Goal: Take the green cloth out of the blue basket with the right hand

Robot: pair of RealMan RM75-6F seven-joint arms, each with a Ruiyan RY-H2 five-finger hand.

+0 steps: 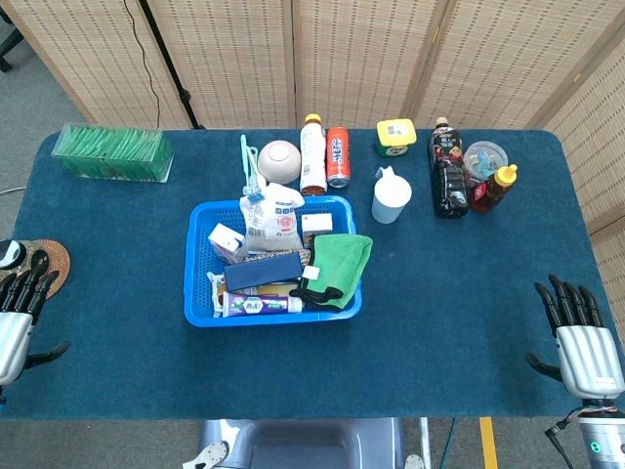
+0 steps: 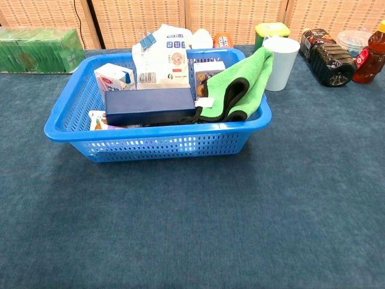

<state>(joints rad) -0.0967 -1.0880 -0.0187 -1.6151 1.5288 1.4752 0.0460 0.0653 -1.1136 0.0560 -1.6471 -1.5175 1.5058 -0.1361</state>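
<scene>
green cloth (image 1: 337, 266) folded with black trim, draped on right wall of blue basket (image 1: 195, 315) beside dark blue case (image 1: 264, 270) | likely soft, light, limp; pinch raised edge over rim | right hand (image 1: 582, 337) empty, fingers apart, well away | left hand (image 1: 18, 308) empty, fingers apart
</scene>
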